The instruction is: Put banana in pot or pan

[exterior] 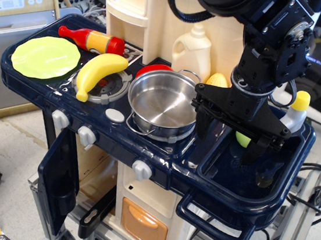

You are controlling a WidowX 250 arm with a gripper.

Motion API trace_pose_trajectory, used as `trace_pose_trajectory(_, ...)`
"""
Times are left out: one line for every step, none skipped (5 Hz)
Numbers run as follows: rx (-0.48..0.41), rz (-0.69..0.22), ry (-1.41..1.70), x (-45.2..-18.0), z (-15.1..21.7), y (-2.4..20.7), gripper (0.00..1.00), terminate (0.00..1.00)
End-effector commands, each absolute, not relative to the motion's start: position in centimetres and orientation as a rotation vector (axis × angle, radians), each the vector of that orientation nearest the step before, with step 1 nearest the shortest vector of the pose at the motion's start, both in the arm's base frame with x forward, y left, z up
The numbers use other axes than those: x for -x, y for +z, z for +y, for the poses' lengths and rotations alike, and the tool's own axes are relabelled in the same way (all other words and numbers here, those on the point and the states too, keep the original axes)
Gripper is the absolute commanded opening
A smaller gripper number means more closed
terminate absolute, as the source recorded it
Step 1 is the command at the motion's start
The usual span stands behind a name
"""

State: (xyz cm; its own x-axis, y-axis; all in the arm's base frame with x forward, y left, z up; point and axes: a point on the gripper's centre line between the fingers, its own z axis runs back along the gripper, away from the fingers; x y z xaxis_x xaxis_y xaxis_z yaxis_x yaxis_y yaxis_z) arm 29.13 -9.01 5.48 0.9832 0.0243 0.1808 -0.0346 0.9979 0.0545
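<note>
The yellow banana (99,70) lies across the left burner of the toy stove, curved, just left of the pot. The shiny steel pot (163,101) stands empty on the right burner, with its wire loop handles at the front and back. My black gripper (229,141) hangs over the sink to the right of the pot, fingers pointing down. The jaws are wide apart and hold nothing. It is about a pot's width away from the banana, with the pot in between.
A yellow-green plate (45,56) and a red bottle (91,39) lie at the left. A white jug (192,53), a corn cob (217,79) and a red lid (153,68) sit behind the pot. A yellow-capped bottle (296,110) stands by the dark blue sink (241,179).
</note>
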Motion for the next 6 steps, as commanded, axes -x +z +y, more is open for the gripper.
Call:
trace_pose_trajectory(-0.058, -0.181, 0.03, -29.1, -9.0, 5.5, 1.0, 0.0)
trace_pose_trajectory(-0.131, -0.142, 0.034, -29.2, -5.1, 9.1, 1.0, 0.0)
trace_pose_trajectory(-0.253, -0.137, 0.026, -29.2, -0.6, 12.9, 1.0, 0.0)
trace_pose_trajectory(-0.326, -0.171, -0.011, -30.0, 4.0, 15.0, 1.0, 0.0)
trace_pose_trajectory(-0.341, -0.236, -0.07, -31.3, 8.9, 15.0, 1.0, 0.0)
trace_pose_trajectory(-0.345, -0.285, -0.057, -32.1, 12.4, 13.6, 1.0, 0.0)
